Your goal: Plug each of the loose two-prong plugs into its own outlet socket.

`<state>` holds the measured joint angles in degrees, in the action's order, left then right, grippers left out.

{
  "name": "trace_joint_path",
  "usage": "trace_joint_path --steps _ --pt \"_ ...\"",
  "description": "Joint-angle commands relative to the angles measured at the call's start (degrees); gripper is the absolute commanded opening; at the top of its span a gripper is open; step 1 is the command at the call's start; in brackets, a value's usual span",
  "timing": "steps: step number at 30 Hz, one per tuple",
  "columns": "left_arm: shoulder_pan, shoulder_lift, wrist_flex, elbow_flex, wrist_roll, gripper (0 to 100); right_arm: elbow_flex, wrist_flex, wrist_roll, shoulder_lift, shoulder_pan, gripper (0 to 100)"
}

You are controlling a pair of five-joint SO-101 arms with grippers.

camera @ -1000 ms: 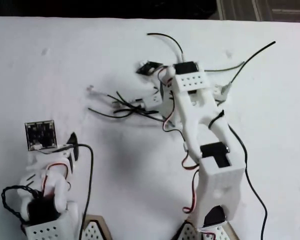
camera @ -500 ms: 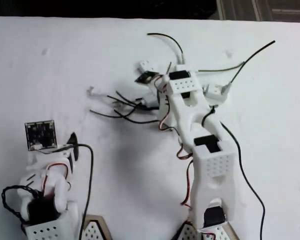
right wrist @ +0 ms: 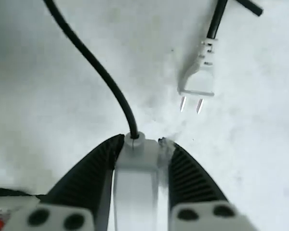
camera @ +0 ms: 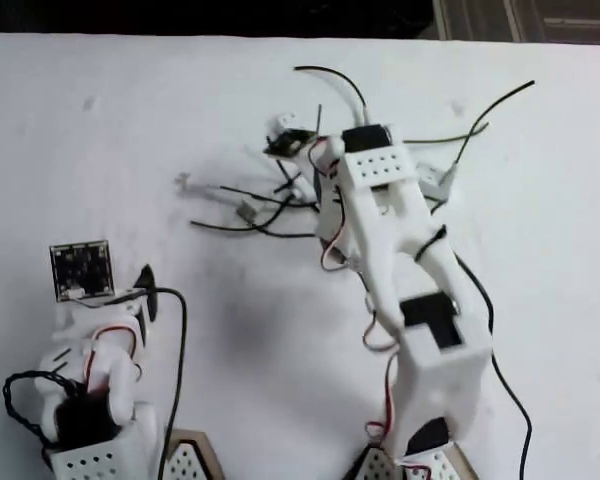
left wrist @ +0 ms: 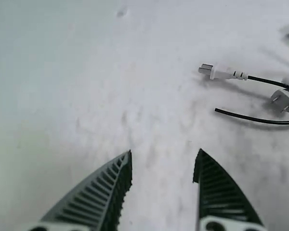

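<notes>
White table [camera: 100, 120] is carrying a tangle of black cords [camera: 265, 232] toward twelve o'clock. There the right gripper [right wrist: 141, 141] is pinching a white rectangular socket block [right wrist: 135, 183] between its fingers. A white two-prong plug [right wrist: 198, 79] is lying near it but apart, prongs turned toward the fingers. Over the last second this arm has been swinging and dragging the cords, probably lining socket up with plug. At seven o'clock the left gripper [left wrist: 164, 154] is hovering, fingers spread, holding nothing.

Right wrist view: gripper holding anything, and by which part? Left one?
Right gripper is shut on a white connector body, clamped across its sides near where the black cord exits; plug or socket cannot be told. Left gripper is open, holding nothing.
</notes>
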<state>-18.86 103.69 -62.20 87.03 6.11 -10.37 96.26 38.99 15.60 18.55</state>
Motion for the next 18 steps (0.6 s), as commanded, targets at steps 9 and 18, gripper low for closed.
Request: trace_joint_path --steps 9,18 --pt "-0.1 0.4 1.1 -0.3 0.6 22 21.0 -8.1 8.1 -28.1 13.8 1.8" --pt "-0.5 0.4 1.1 -0.6 0.6 22 43.5 -40.6 10.8 -29.3 18.6 1.9"
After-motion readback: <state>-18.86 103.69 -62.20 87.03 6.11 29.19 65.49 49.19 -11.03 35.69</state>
